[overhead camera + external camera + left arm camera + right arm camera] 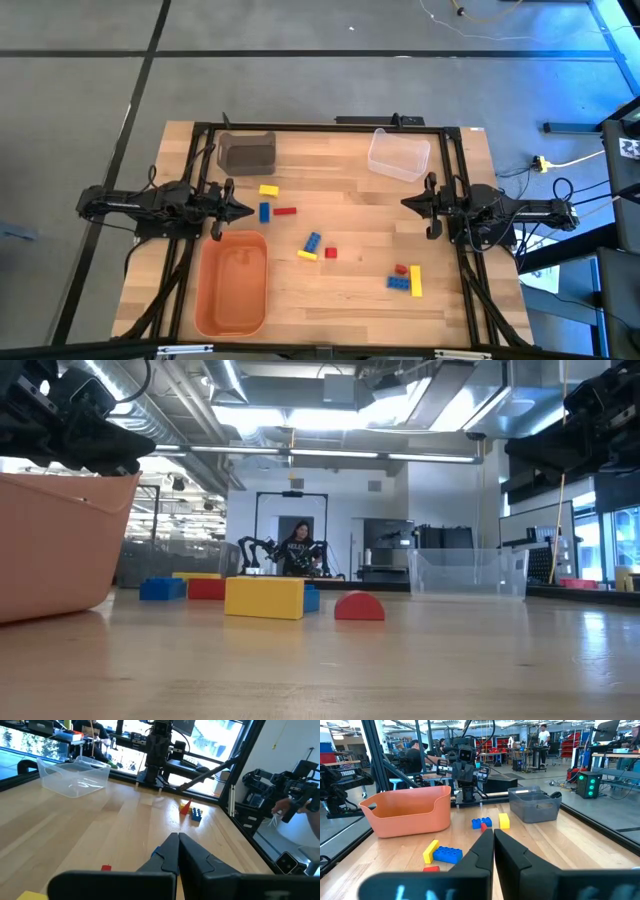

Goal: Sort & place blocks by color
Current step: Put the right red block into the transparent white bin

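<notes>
Several small blocks lie flat on the wooden table (340,300). A yellow block (268,190), a blue one (264,211) and a red one (285,211) lie just in front of my left gripper (245,210). A blue block (313,242), a yellow one (307,255) and a red one (331,254) lie mid-table. A red (401,270), a blue (399,283) and a yellow block (416,281) lie toward the near right. My right gripper (405,203) hovers at the right edge. Both grippers are shut, level and hold nothing, as each wrist view shows (177,837) (493,832).
An orange bin (232,283) stands at the near left, a grey bin (247,152) at the far left and a clear bin (398,155) at the far right. A black frame (330,127) runs around the table's edges. People work in the room beyond.
</notes>
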Robot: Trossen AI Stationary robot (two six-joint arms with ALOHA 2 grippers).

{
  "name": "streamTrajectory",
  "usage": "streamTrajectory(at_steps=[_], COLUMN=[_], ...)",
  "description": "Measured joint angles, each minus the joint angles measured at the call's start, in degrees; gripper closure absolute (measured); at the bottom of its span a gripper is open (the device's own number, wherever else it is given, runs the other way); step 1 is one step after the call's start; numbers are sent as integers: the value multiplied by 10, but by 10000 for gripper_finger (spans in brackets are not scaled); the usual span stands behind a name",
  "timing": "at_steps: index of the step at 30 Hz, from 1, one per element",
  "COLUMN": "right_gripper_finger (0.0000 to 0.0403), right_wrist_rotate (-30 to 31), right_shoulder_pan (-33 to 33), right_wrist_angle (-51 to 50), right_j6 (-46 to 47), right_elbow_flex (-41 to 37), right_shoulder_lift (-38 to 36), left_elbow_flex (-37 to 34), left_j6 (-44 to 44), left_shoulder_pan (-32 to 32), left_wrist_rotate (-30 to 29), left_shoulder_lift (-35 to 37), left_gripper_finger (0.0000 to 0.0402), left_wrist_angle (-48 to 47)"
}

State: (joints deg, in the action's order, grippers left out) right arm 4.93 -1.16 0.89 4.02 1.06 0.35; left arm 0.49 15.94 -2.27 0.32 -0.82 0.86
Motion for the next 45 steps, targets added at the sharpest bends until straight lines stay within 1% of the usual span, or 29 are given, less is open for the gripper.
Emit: streamTrajectory(at_steps=[12, 17, 20, 23, 26, 28, 31, 34, 37, 39, 41, 43, 45], right_gripper_finger=[387, 387, 387, 387, 382, 366, 324, 262, 195, 152, 120, 106, 102], right_wrist_rotate=[0, 0, 0, -4, -48, -51, -50, -50, -57, -85, -114, -119, -109], right_shoulder_pan=[0, 0, 0, 0, 0, 0, 0, 0, 0, -2, -14, -32, -56], right_wrist_angle=[0, 27, 92, 211, 294, 321, 324, 329, 314, 262, 170, 63, -45], right_j6=[0, 4, 16, 52, 47, 52, 74, 95, 95, 97, 110, 123, 125], right_elbow_flex=[0, 0, 0, 0, 0, 0, 0, 6, 39, 79, 135, 196, 259], right_shoulder_lift=[0, 0, 0, 10, 32, 53, 94, 137, 179, 202, 230, 263, 305], left_elbow_flex=[0, 0, 0, 0, 0, 0, 0, 0, 0, 0, 0, 0, 0], left_j6=[0, 0, 0, 0, 0, 0, 0, 0, 0, 0, 0, -1, 0], left_shoulder_pan=[0, 0, 0, 0, 0, 0, 0, 0, 0, 0, 0, 0, 0], left_wrist_rotate=[-2, -2, -2, -4, -22, -33, -38, -39, -39, -40, -40, -40, -41], left_shoulder_lift=[0, 0, 0, 0, 0, 0, 0, 0, 0, 0, 0, 0, 0], left_gripper_finger=[401, 401, 401, 401, 401, 401, 401, 401, 401, 401, 401, 401, 401], left_wrist_angle=[0, 0, 0, 0, 0, 0, 1, 1, 1, 1, 1, 1, 1])
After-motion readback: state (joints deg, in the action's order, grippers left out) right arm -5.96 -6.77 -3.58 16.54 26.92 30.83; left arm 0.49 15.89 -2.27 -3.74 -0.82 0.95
